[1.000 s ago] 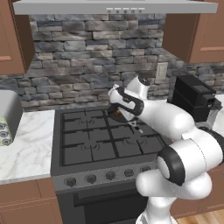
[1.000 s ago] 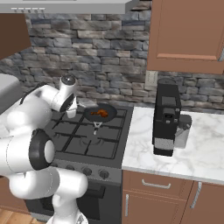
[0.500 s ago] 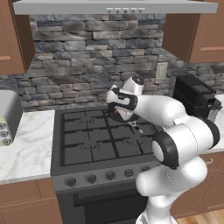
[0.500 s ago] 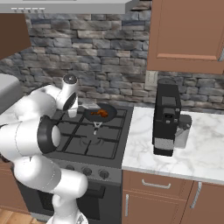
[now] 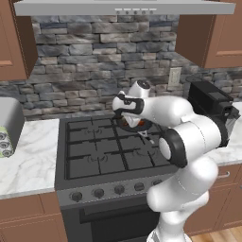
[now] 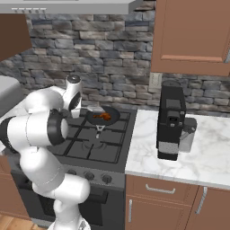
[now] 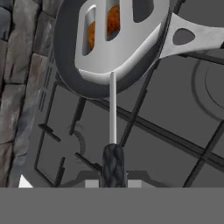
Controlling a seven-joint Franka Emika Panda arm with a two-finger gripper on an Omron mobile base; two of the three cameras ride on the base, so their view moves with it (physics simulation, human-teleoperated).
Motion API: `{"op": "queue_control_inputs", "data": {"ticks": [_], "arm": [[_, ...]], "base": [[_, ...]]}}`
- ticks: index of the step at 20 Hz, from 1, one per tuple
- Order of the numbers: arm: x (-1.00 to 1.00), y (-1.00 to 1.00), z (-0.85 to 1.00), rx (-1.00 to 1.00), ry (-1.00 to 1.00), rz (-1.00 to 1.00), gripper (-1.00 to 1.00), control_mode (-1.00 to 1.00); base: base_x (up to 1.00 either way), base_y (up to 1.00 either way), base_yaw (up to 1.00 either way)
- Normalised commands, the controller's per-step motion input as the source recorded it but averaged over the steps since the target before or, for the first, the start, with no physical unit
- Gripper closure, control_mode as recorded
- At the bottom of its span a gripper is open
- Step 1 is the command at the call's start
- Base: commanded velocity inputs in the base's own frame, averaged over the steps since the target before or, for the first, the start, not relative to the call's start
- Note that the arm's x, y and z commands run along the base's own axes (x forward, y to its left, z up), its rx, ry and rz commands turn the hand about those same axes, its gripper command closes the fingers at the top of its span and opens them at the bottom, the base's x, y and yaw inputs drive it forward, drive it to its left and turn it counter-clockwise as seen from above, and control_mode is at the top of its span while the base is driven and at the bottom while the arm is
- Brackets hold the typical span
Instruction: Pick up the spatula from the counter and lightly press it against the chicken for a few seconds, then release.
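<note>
Slotted grey metal spatula (image 7: 118,48) with thin shaft and dark textured handle: blade sits straight ahead of the gripper (image 7: 113,177), handle end pinched between the jaws, which are pressed together on it. Orange-brown piece of chicken (image 7: 113,19) shows through the slots, just beyond and under the blade. Cannot tell if blade and meat touch.

The chicken sits in the round dark frying pan (image 7: 70,74), the blade held above the pan, ahead of the fingertips. Its grey metal pan handle (image 7: 192,37) sticks out to the gripper's right. Black cast stove grate (image 7: 144,127) lies directly below the gripper, grey stone wall (image 7: 17,65) off to its left.

Risks, as I judge them:
- Grip is at the far end of a long thin shaft, so a push could twist the blade in the jaws.
- Too much force could slide or tip the pan on the grate.
- Blade's near edge is close to the pan rim and could catch it instead of the chicken.
- On release the overhanging handle could lever the spatula out of the pan.
</note>
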Motion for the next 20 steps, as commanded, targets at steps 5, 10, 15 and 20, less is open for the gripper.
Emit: {"op": "queue_control_inputs", "data": {"ticks": [5, 10, 15, 20], "arm": [[0.25, 0.00, -0.20, 0.00, 0.00, -0.03, 1.00, -1.00], [0.20, 0.00, -0.29, 0.00, 0.00, 0.00, 1.00, -1.00], [0.23, 0.00, -0.21, 0.00, 0.00, 0.00, 1.00, -1.00], [0.26, 0.00, -0.16, 0.00, 0.00, 0.00, 1.00, -1.00]], "base": [[0.00, 0.00, 0.00], [0.00, 0.00, 0.00], [0.00, 0.00, 0.00], [0.00, 0.00, 0.00]]}}
